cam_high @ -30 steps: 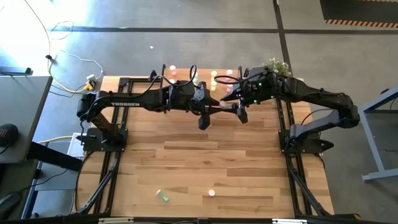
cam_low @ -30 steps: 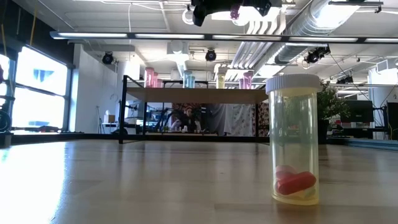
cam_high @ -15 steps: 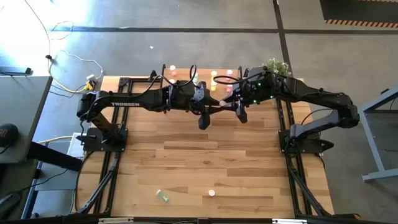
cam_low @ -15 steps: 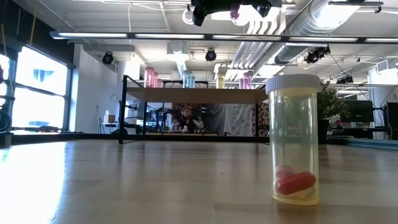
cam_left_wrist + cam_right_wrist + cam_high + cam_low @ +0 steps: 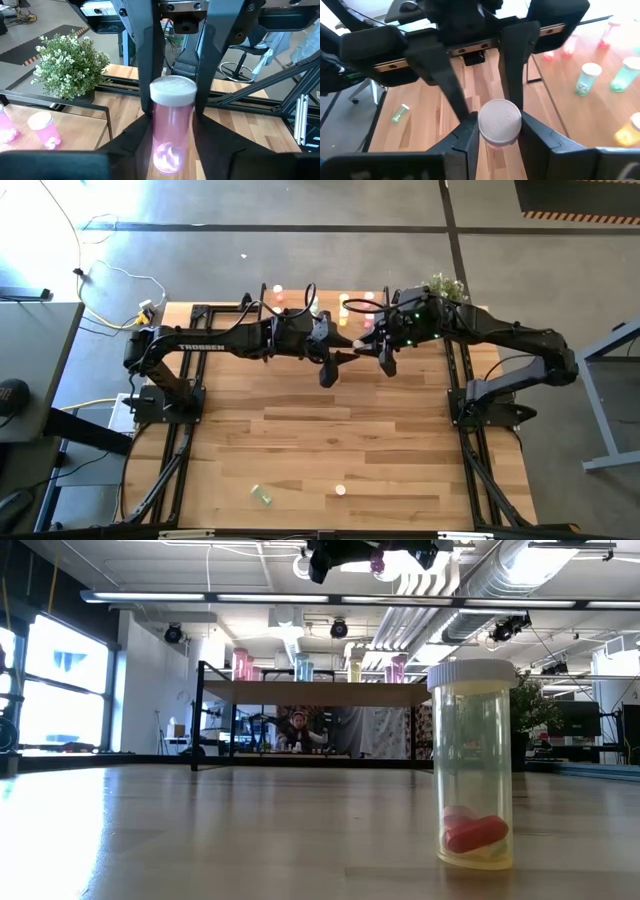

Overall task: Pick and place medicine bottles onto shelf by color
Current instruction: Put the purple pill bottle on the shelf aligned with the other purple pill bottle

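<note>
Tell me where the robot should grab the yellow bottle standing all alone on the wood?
Grab the yellow bottle around its smooth round body, just under the white cap. It stands upright with nothing touching it, so a tool could probably come straight down, one finger on each side. The wider cap should stop it slipping.

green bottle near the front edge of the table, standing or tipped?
Tipped. The green bottle lies on its side on the tabletop in the high view, and likewise in the right wrist view.

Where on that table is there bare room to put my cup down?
The wide middle of the table, between the arms and the near-edge green bottle and yellow bottle, is bare. The far edge is crowded: shelf, plant, both grippers.
</note>
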Controlling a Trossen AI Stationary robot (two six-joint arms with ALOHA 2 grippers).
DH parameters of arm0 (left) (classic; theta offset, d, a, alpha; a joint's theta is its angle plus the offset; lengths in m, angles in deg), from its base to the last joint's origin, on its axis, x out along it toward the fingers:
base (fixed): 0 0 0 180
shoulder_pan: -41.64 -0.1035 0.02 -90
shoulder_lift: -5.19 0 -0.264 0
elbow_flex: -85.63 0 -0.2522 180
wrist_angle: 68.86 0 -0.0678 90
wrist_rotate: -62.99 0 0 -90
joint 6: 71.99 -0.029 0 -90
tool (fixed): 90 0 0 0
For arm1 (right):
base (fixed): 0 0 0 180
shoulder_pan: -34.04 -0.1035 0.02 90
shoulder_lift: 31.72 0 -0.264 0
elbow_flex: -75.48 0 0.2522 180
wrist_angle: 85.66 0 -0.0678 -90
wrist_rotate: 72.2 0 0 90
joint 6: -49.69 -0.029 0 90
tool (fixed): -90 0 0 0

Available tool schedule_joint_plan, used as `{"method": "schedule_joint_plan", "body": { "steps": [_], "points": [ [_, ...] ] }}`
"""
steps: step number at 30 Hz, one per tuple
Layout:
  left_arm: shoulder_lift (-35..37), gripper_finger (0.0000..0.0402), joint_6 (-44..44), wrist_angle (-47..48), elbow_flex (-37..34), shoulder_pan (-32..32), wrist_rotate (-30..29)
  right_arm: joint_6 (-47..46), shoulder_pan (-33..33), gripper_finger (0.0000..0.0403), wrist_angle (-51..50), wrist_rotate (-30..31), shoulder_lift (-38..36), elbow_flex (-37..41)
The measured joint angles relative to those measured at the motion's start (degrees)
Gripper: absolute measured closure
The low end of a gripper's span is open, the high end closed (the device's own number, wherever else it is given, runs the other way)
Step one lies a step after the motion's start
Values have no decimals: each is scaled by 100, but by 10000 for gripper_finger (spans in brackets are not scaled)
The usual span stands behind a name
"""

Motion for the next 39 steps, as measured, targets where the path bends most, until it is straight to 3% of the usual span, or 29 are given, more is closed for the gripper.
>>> {"method": "schedule_joint_plan", "body": {
  "steps": [10, 22, 26, 32, 39],
  "points": [
    [38, 193, -63, 203, 332, -9, 2, 164, 22, 307, -158, 642, -508, 0],
    [42, 186, -509, 523, 844, -12, -171, 488, 610, 301, -560, 1771, -1898, 289],
    [42, 186, -507, 734, 1023, -12, -171, 263, 904, 300, -34, 1706, -2242, 1089],
    [42, 186, -501, 927, 1105, -12, -171, -251, 1328, 300, 1097, 805, -2219, 2317],
    [321, 186, -513, 960, 1103, -80, -184, -15, 1443, 300, 1345, 445, -1515, 2559]
  ]
}}
